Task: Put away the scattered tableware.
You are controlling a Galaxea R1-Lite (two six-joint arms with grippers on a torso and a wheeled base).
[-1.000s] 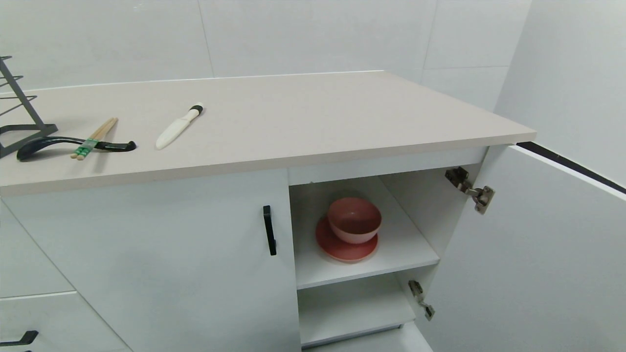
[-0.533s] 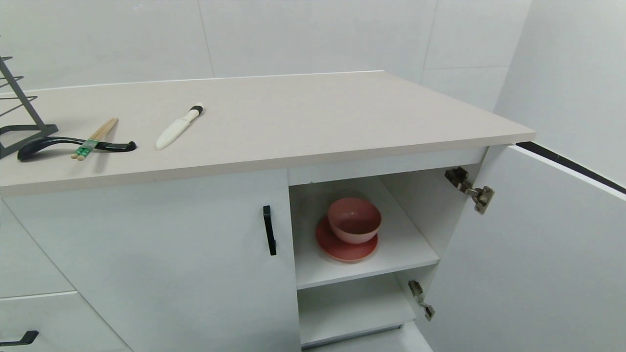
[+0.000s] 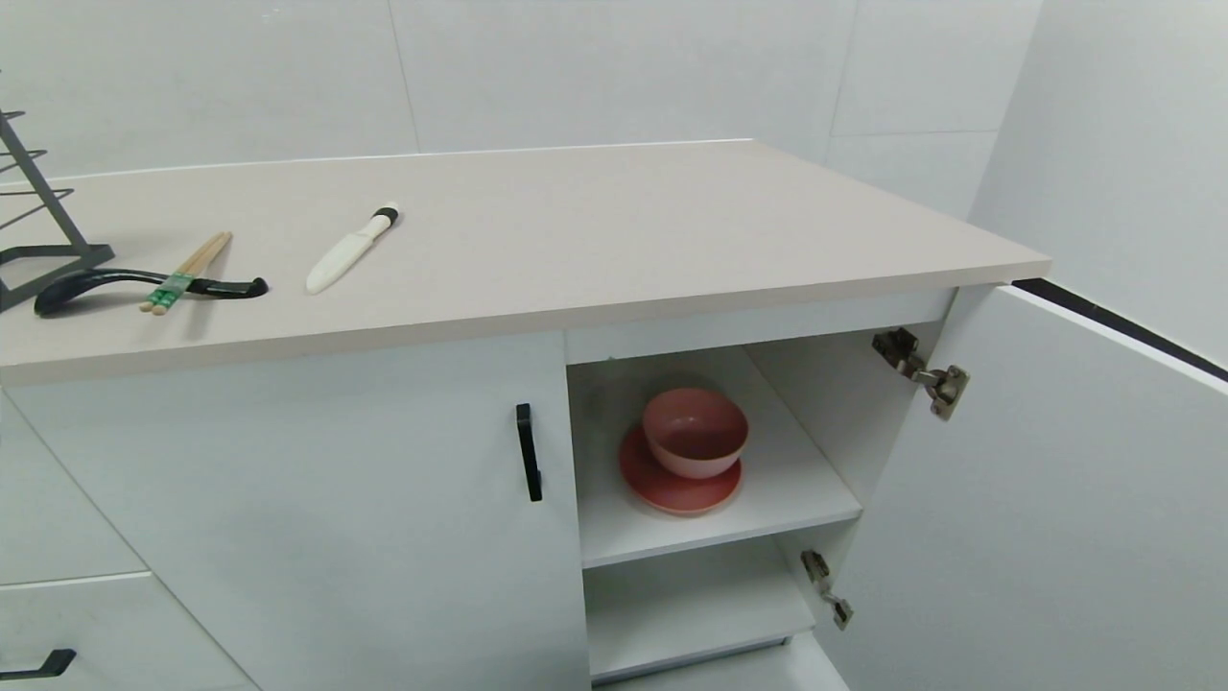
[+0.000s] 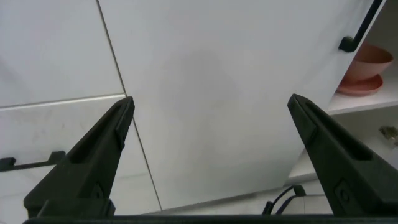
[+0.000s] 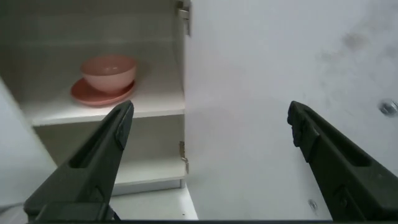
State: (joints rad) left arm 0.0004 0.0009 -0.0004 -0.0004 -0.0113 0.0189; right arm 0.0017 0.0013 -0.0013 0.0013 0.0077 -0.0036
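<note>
counter (image 3: 595,230): pale top over a white cupboard (image 3: 317,537), running back to a tiled wall.
knife (image 3: 350,250): white with a dark band near the handle, lying flat in the left half of the counter, about midway between back and front edges, blade end toward the front edge.
chopsticks (image 3: 187,272): a pair bound together by a green band, left of the knife and near the front edge, lying across the spoon's handle and touching it.
spoon (image 3: 144,284): black, lying flat along the front edge, scoop end toward the rack, handle end toward the knife but apart from it.
rack (image 3: 38,221): dark wire stand at the far left of the counter, just beside the spoon's scoop.
left door (image 3: 288,480): shut, with a black vertical handle (image 3: 526,451) at its right edge.
right door (image 3: 1036,499): swung wide open, two metal hinges (image 3: 921,369) showing.
bowl (image 3: 695,432): pink, upright, sitting on the plate on the upper shelf (image 3: 806,499) inside the open side of the cupboard.
plate (image 3: 676,491): red, flat on that shelf, toward its left side.
lower shelf (image 3: 691,605): below, bare surface showing.
left gripper (image 4: 211,102): low in front of the shut left door, fingers spread wide apart, nothing between them.
right gripper (image 5: 211,107): facing the open compartment and the inner face of the right door, fingers spread wide apart, holding nothing.
</note>
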